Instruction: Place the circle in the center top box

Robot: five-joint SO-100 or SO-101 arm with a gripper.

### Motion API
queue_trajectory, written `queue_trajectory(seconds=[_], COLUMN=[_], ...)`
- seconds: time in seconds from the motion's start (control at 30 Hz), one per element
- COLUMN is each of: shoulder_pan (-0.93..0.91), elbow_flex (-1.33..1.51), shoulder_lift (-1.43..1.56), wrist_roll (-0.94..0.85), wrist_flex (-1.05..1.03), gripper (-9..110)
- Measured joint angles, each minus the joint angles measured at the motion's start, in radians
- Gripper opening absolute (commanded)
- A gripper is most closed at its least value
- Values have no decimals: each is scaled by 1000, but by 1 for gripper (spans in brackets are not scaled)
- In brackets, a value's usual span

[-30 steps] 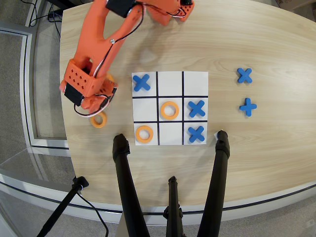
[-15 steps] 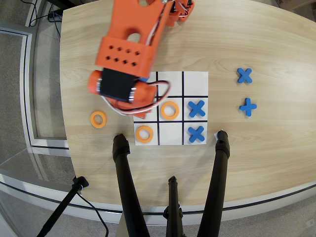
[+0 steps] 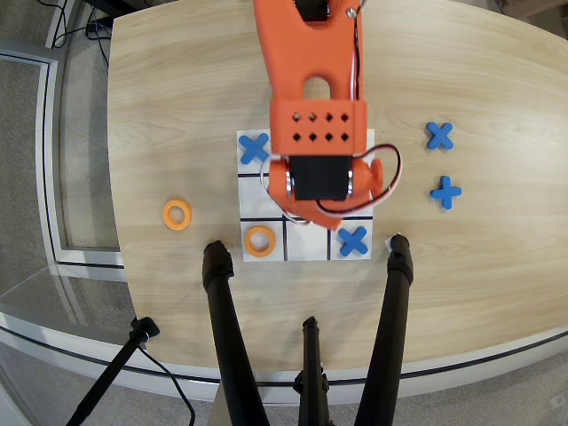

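My orange arm reaches down over the 3x3 board [image 3: 244, 191] and covers its middle. My gripper [image 3: 308, 219] pokes out under the black motor, its orange tip over the upper edge of the center bottom box [image 3: 311, 247], the middle cell of the row nearest the tripod legs. That cell's visible part is bare. The jaws are shut, but I cannot tell whether they hold anything. One orange circle [image 3: 259, 240] lies in the cell left of it. Another circle [image 3: 177, 214] lies on the table left of the board.
Blue crosses lie in the board's far left cell [image 3: 254, 148] and near right cell [image 3: 353, 240]; two more lie on the table at right [image 3: 439, 135] [image 3: 446, 192]. Black tripod legs [image 3: 222, 319] [image 3: 395, 302] stand just below the board.
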State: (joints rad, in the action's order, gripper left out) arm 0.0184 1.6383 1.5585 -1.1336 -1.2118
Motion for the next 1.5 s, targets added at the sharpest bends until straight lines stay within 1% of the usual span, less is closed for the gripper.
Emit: queue_trajectory(seconds=[0.1, 0.33, 0.47, 1.0, 1.2, 1.5], shoulder_pan=[37, 63, 58, 60, 43, 40], elbow_flex=[-94, -339, -443, -753, -818, -862], shoulder_lift=[-110, -379, -479, -687, -773, -827], wrist_roll=[44, 121, 144, 175, 181, 184], wrist_flex=[3, 5, -3, -11, -15, -17], gripper=[0, 0, 0, 0, 0, 0])
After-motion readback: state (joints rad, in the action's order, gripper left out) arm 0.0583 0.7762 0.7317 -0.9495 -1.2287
